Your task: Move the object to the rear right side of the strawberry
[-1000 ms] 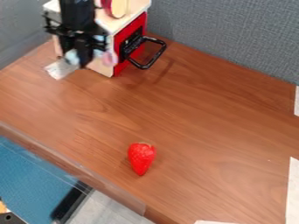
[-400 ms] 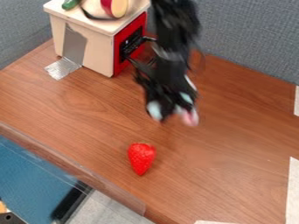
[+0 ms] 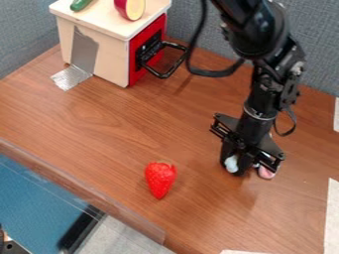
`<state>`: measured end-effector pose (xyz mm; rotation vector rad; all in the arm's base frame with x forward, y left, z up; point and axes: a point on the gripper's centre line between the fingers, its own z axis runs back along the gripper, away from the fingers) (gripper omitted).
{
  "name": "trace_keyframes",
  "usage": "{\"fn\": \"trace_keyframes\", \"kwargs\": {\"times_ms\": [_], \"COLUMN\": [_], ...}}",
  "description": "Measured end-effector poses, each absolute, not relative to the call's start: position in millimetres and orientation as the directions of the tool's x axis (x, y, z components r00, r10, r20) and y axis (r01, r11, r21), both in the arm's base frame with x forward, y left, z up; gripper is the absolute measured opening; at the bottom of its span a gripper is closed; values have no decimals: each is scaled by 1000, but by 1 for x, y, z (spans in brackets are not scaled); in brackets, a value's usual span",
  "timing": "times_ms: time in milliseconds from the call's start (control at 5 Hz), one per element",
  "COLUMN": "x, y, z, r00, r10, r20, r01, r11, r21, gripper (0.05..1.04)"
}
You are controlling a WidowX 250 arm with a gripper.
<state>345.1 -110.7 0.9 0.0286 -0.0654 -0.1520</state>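
Note:
My gripper [image 3: 247,167] hangs low over the right half of the wooden work surface, to the right of the strawberry and slightly farther back. A small object with a pale blue end and a pink end [image 3: 266,172] is held in it, with the middle hidden behind the black fingers. Whether this object touches the wood, I cannot tell. The red strawberry [image 3: 160,179] lies near the front edge, its narrow tip towards the camera, apart from the gripper.
At the back left stands a toy oven [image 3: 99,54] with a red front and a black handle [image 3: 173,59]. A green item [image 3: 80,4] and a cut red-skinned piece [image 3: 134,9] sit on its top. Grey partitions [image 3: 291,54] border the rear.
From in front of the toy oven, my gripper has moved right and towards the camera, passing behind the strawberry, with the pale blue and pink object in it. The strawberry has stayed put.

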Motion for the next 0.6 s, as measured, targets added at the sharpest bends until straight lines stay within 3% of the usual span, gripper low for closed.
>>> {"fn": "trace_keyframes", "kwargs": {"times_ms": [200, 400, 600], "x": [342, 341, 337], "y": [-109, -106, -103], "z": [2, 38, 76], "r00": [992, 993, 988], "r10": [-120, -89, -75], "r20": [39, 72, 134], "r01": [119, 89, 76], "r11": [992, 996, 997], "r21": [33, 12, -4], "gripper": [633, 924, 1008]}}
